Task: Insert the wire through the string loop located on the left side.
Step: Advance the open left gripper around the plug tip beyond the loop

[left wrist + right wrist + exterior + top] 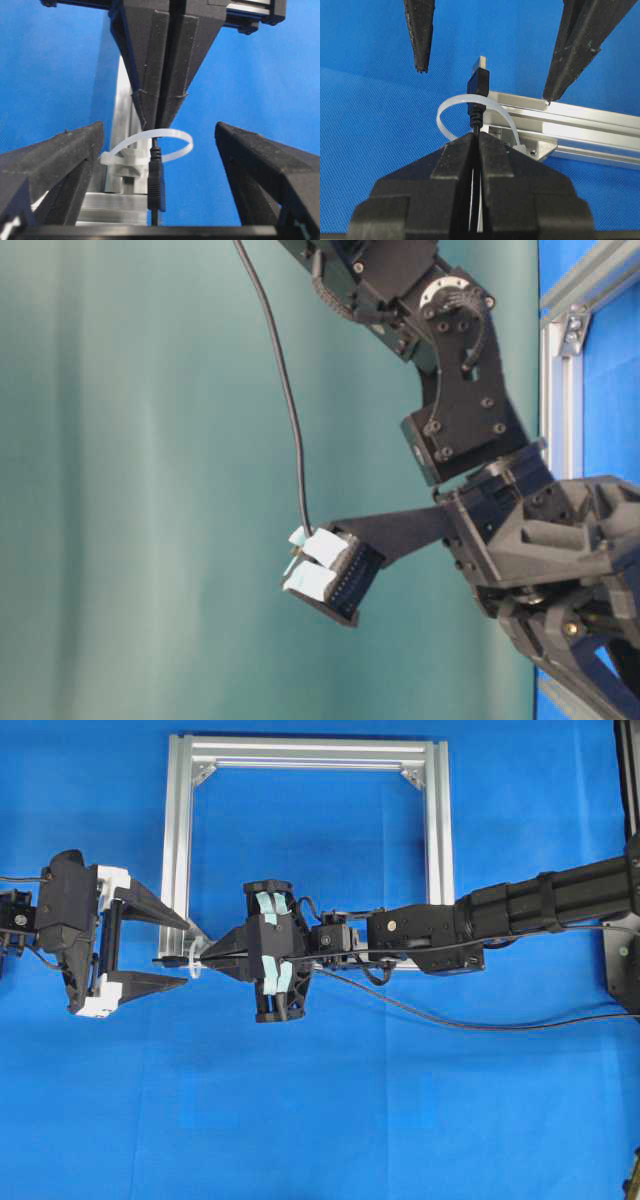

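At the frame's [180,840] lower-left corner in the overhead view, the right gripper [205,958] pinches the wire [476,119] just behind its plug [478,80]. Plug and wire are held above the table, long axis running left to right, metallic tip pointing left toward the left gripper [172,950]. Right wrist view: the plug has passed through the string loop [451,107]. Left gripper fingers [55,160] are spread wide, flanking loop and plug, holding nothing.
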Motion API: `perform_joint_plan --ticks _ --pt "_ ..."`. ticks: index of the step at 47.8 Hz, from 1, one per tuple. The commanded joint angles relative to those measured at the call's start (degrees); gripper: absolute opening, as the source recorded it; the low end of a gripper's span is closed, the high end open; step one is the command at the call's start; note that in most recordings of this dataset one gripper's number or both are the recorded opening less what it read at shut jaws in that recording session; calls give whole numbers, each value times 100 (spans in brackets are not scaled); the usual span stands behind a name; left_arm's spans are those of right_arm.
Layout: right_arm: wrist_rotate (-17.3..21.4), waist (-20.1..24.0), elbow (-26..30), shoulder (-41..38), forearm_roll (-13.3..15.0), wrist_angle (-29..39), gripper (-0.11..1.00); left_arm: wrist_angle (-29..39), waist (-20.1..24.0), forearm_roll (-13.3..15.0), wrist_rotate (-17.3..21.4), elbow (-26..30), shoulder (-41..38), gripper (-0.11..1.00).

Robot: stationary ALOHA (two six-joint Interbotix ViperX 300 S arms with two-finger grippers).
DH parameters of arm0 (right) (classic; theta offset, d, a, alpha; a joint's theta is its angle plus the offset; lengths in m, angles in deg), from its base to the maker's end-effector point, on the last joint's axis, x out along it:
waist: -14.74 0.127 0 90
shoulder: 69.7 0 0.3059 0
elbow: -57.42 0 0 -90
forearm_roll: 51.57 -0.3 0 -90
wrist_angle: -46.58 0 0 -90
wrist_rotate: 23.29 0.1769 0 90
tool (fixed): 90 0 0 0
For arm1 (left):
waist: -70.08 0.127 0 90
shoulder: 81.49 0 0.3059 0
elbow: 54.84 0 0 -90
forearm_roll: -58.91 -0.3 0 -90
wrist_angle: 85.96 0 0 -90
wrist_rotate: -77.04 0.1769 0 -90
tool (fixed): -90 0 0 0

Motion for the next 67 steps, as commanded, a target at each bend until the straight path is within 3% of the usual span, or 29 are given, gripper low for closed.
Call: perform_joint_plan --ticks 1,9,24,67 --pt "0 0 88 141 -18 -26 0 -9 -9 -18 0 70 26 88" --pt "0 0 88 132 -18 -35 0 149 -9 -18 0 70 -9 88" --pt "0 0 88 141 -18 -35 0 308 -26 -9 -35 97 -782 88" --pt "0 0 79 141 -18 -18 0 193 -26 -18 -35 88 -729 87"
